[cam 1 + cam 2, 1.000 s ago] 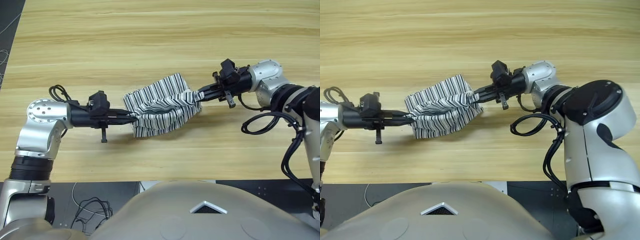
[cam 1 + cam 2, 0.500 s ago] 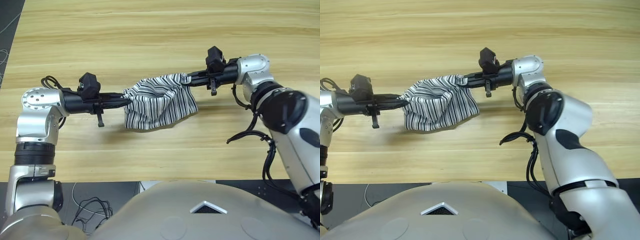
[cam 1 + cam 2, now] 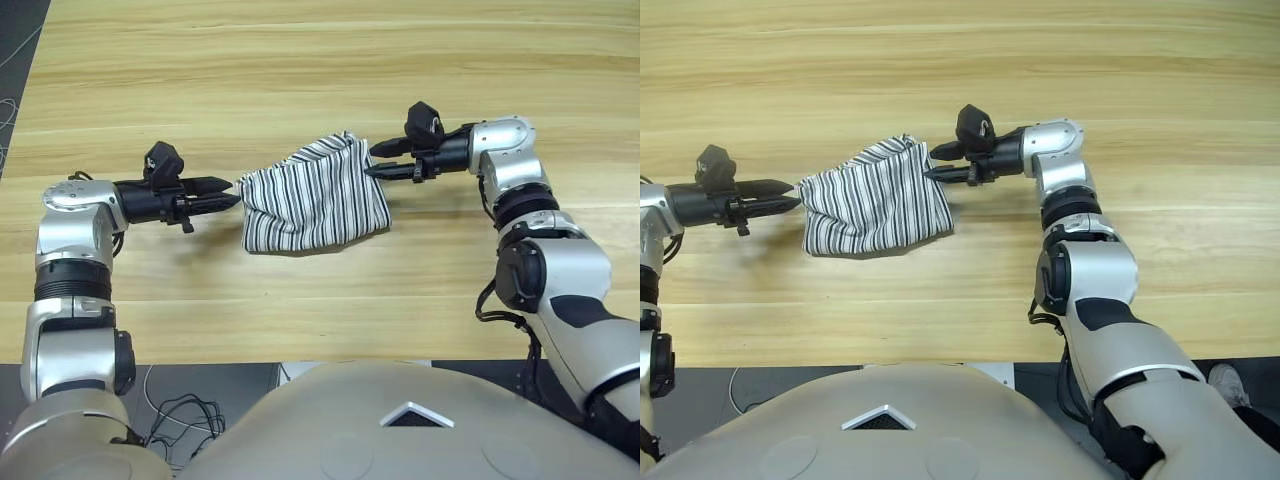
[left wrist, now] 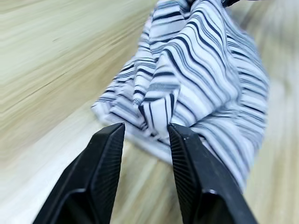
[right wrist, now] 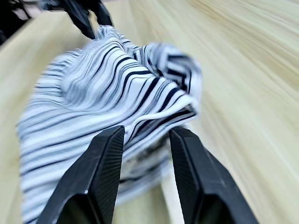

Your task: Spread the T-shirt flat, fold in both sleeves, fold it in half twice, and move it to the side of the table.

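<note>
Left claw [image 3: 232, 191]: fingers apart, empty, tips just beside T-shirt's left edge. T-shirt [image 3: 315, 195]: compact, rumpled striped bundle on tabletop [image 3: 300, 60], midway between side edges, nearer front edge. Right claw [image 3: 370, 161]: fingers apart, empty, at shirt's far-right corner. Step, likely: folds done, transfer pending. Next: regrip bundle, shift to side edge without unfolding.

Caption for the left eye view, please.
Left gripper and right gripper, both open, flank the bunched striped T-shirt on the wooden table.
</note>
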Robot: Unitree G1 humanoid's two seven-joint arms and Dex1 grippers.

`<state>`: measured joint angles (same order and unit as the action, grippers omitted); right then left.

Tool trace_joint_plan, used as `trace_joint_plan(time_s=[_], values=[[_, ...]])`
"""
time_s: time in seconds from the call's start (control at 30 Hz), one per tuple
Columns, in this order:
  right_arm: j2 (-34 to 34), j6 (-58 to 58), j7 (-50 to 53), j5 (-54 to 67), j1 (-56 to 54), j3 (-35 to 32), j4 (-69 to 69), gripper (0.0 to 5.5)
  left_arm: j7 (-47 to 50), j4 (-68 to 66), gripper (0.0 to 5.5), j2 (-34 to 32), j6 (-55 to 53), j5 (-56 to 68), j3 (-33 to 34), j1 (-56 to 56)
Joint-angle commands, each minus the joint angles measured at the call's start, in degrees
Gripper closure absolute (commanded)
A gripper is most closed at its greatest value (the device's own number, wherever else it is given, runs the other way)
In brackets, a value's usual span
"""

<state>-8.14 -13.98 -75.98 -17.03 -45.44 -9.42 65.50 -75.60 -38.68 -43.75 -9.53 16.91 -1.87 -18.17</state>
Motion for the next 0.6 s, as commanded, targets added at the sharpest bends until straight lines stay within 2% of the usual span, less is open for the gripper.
trace_joint_plan(time_s=[0.03, 0.13, 0.2, 0.3, 0.4, 0.5, 0.6], values=[[-1.9, 1.0, 6.7, 2.5, -1.3, 1.9, 1.4, 3.80, 4.2, -8.7, 3.79, 0.2, 2.7, -2.3, 2.4, -5.5], [-3.2, 1.1, 9.2, 5.1, -2.3, 2.1, 1.7, 3.80, 6.6, -13.3, 3.79, 0.5, 5.0, -3.1, 4.0, -7.7], [-3.9, 0.7, 9.2, 7.8, -2.6, 1.5, 0.8, 3.80, 5.4, -11.0, 3.79, 0.8, 6.3, -1.9, 5.2, -6.8], [-3.1, 0.7, 6.3, 14.0, -1.4, 0.4, -4.3, 3.80, -0.3, 6.5, 3.79, 1.1, 4.0, 4.9, 7.2, 0.9], [-0.2, 3.1, 2.6, 20.2, 3.4, 1.7, -15.8, 3.80, -1.9, 27.8, 3.79, 0.8, 0.4, 9.9, 5.9, 10.3], [2.0, 6.2, 0.8, 22.5, 8.7, 5.8, -25.4, 3.80, -1.0, 37.8, 3.79, 0.3, -1.2, 10.6, 4.1, 15.1], [3.4, 9.3, 1.0, 23.3, 13.6, 10.4, -32.1, 3.80, 0.2, 41.4, 3.79, 0.1, -2.2, 10.2, 3.8, 16.9]])
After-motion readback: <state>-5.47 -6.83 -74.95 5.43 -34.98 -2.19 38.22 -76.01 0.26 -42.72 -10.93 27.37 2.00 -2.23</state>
